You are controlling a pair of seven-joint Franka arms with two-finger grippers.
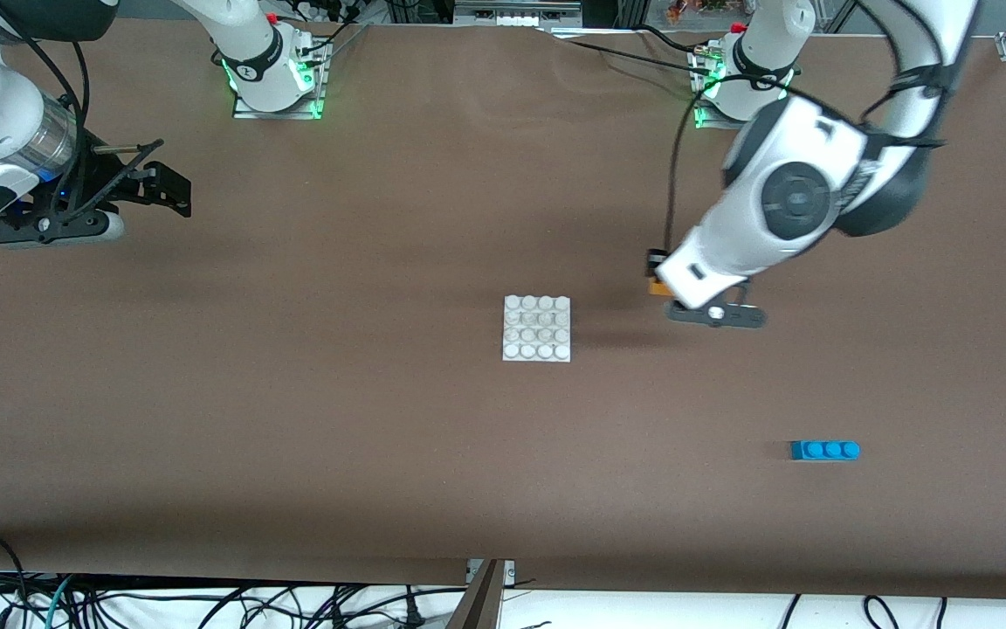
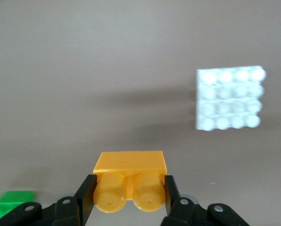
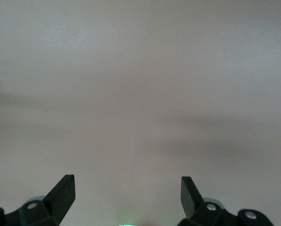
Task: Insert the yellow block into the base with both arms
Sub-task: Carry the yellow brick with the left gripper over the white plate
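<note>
The white studded base lies flat at the table's middle; it also shows in the left wrist view. My left gripper is shut on the yellow block and holds it over bare table beside the base, toward the left arm's end. In the left wrist view the fingers clamp the block at its two ends, with both studs facing the camera. My right gripper is open and empty over bare table at the right arm's end, well away from the base.
A blue three-stud brick lies toward the left arm's end, nearer the front camera than the base. A green brick shows only in the left wrist view, on the table near the left gripper.
</note>
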